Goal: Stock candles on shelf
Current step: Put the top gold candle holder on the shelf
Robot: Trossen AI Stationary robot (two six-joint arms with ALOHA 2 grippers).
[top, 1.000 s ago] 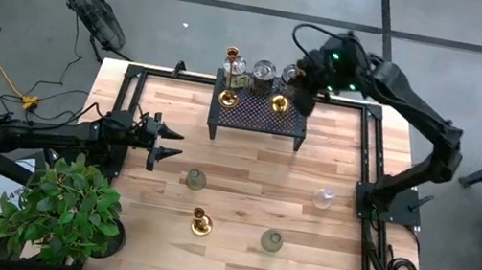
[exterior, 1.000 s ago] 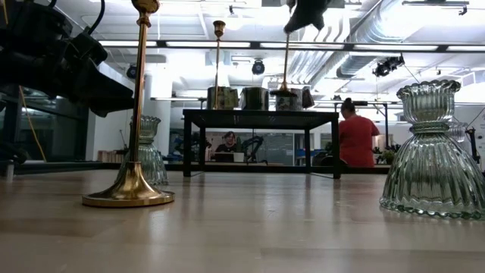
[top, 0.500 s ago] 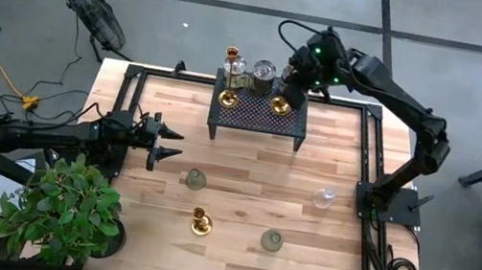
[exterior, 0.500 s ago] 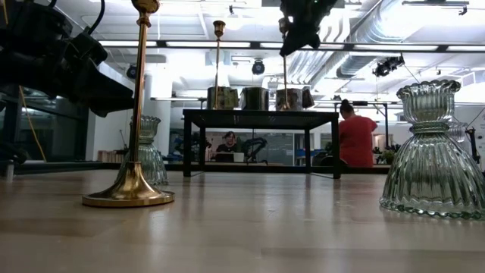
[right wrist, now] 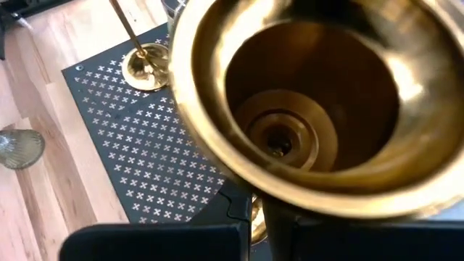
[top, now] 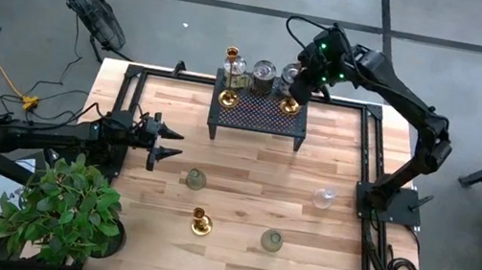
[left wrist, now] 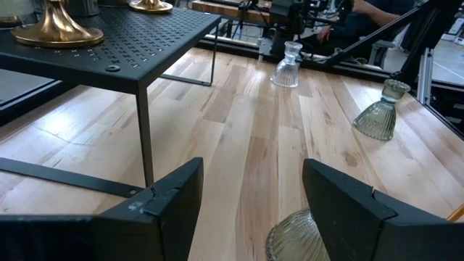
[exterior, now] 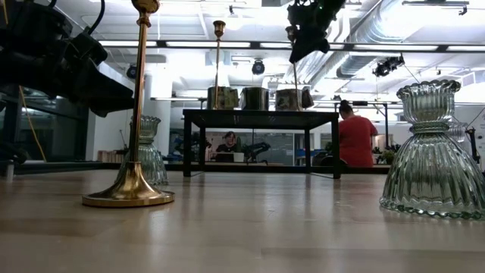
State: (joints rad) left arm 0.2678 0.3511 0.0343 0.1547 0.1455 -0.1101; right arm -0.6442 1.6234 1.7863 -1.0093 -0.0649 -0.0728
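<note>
The black mesh shelf (top: 259,114) stands at the table's far middle. It holds a tall brass candlestick (top: 227,96) at its left and three jar candles (top: 264,69) along its back. Above its right end, my right gripper (top: 299,84) is shut on a second tall brass candlestick (exterior: 294,70). That candlestick's round base (top: 289,107) is over the mesh; whether it rests there I cannot tell. My left gripper (top: 177,143) waits open at the table's left side, holding nothing. My right gripper pinches the candlestick's thin stem just under its top cup (right wrist: 312,109), between its two fingers (right wrist: 152,243). The fingers slant down from above, across the stem. The candlestick hangs nearly upright below the gripper, its base low over the shelf's right end.
On the wooden table lie ribbed glass holders (top: 196,179), (top: 323,199), (top: 272,241) and a short brass candlestick (top: 200,223). A leafy potted plant (top: 64,209) stands at the near left corner. Black frame rails (top: 369,155) run along the table's edges.
My right gripper has come down a little and moved toward the shelf's right end, turning somewhat as it went. It has stayed shut on the candlestick, whose base has shifted right over the mesh.
</note>
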